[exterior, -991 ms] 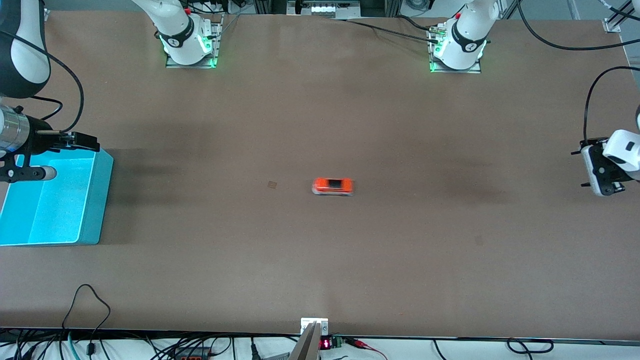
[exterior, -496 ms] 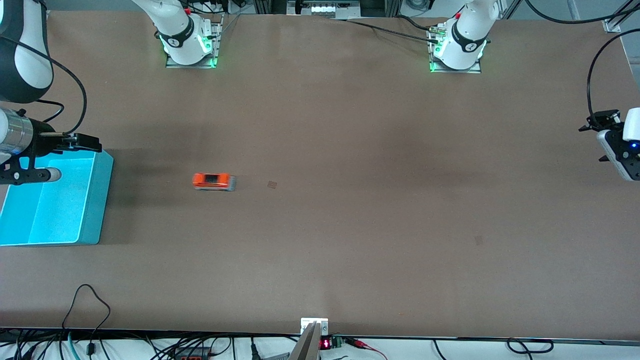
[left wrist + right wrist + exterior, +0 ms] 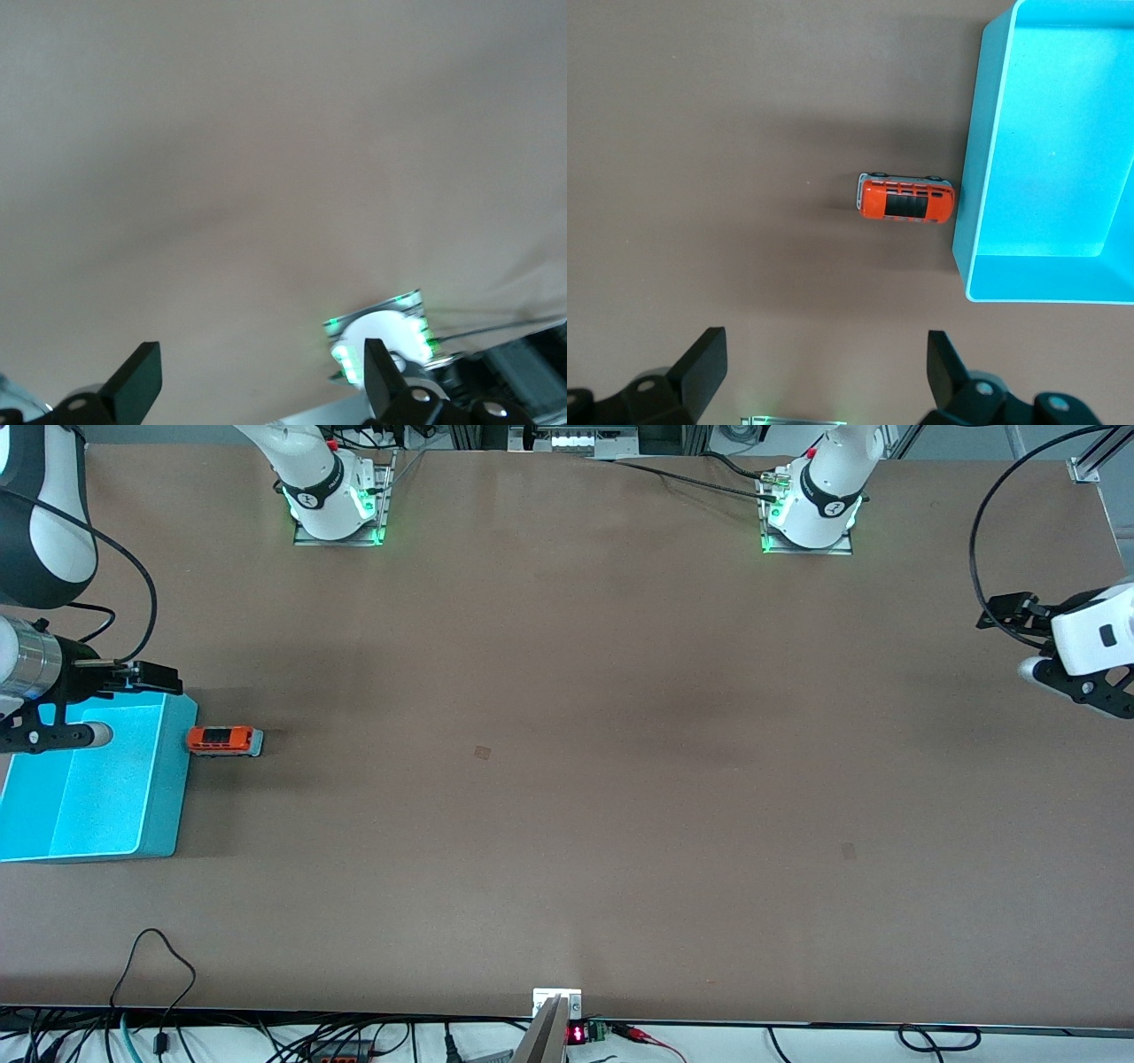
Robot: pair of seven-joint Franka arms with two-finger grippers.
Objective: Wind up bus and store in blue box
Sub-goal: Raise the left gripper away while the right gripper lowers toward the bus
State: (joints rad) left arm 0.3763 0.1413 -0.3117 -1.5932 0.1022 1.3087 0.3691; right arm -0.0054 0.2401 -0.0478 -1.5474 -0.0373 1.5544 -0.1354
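Observation:
The small orange-red bus [image 3: 224, 740] stands on the table with one end against the outer wall of the blue box [image 3: 168, 797], outside it, at the right arm's end of the table. The right wrist view shows the bus [image 3: 907, 198] with its dark slatted roof up, touching the box wall [image 3: 973, 177]. The box looks empty. My right gripper [image 3: 137, 708] is open and empty, held up over the box's edge near the bus. My left gripper [image 3: 1014, 645] is open and empty, up over the left arm's end of the table, a long way from the bus.
The brown table [image 3: 567, 779] is bare in the middle. The arm bases [image 3: 335, 505] [image 3: 811, 509] stand along the edge farthest from the front camera. The left wrist view shows a green-lit base [image 3: 381, 335]. Cables hang at the near edge [image 3: 159, 974].
The bus has rolled from the middle of the table toward the right arm's end and now rests against the blue box. My left gripper has risen and turned. The right gripper has barely moved.

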